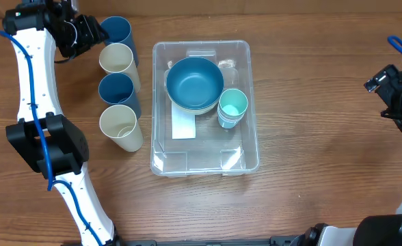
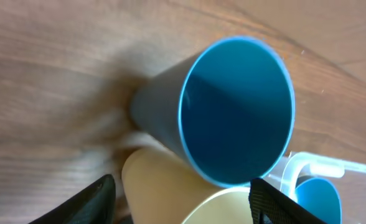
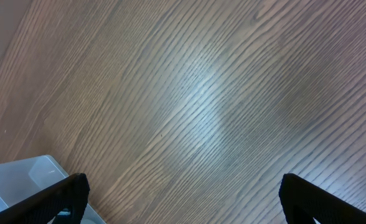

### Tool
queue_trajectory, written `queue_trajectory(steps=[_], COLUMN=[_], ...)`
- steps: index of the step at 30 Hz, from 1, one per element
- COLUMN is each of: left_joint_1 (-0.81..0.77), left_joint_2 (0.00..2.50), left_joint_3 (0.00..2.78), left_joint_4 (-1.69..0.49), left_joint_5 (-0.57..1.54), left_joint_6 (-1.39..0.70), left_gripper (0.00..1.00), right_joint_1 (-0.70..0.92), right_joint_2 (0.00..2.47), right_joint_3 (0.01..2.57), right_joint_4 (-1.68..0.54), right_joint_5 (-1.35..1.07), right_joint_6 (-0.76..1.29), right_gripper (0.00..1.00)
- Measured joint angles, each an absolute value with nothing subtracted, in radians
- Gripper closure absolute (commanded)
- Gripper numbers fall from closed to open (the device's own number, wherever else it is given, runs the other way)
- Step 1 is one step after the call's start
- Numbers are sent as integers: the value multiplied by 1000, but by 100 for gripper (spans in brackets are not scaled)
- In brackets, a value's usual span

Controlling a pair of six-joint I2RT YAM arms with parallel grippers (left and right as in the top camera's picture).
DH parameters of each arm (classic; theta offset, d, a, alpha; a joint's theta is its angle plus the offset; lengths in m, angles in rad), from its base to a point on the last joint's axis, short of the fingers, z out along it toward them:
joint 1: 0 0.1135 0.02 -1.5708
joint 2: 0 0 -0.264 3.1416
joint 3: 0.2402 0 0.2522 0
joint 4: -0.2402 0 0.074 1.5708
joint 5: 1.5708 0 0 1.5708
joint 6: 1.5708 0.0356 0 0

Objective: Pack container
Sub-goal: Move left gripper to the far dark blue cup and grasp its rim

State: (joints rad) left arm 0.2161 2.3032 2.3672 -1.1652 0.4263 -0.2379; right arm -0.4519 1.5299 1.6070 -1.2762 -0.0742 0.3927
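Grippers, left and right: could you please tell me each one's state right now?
Left gripper: open, holding nothing.
Right gripper: open, holding nothing.

Large clear plastic rectangular container (image 1: 201,154) sits mid-tabletop (image 1: 310,171).

Inside the container:
- round blue plastic bowl (image 1: 194,83) at the far end
- small teal plastic cup (image 1: 232,107) against the bowl's right side
- white rectangular label (image 1: 183,125) on the base, partly under the bowl

Left of the container is a column of cups, far to near:
- far blue plastic cup (image 1: 117,33)
- far cream plastic cup (image 1: 117,60)
- near blue plastic cup (image 1: 117,90)
- near cream plastic cup (image 1: 121,126)

Left end effector (image 1: 85,34) is just left of the far blue plastic cup. Right end effector (image 1: 392,92) is well right of the container.
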Motion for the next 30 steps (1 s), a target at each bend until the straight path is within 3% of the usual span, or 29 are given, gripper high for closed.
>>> queue_trajectory(steps=[30], left_joint_1=[209], left_joint_2=[2303], left_joint_3=[2367], left_joint_4=[-1119], left_joint_5=[365], left_joint_6=[-229], left_gripper=[34], right_joint_1=[-452], right_joint_2=[1530], right_joint_3=[1607], right_joint_4=[-1275], right_joint_5=[-74], right_joint_6=[392], right_gripper=[0])
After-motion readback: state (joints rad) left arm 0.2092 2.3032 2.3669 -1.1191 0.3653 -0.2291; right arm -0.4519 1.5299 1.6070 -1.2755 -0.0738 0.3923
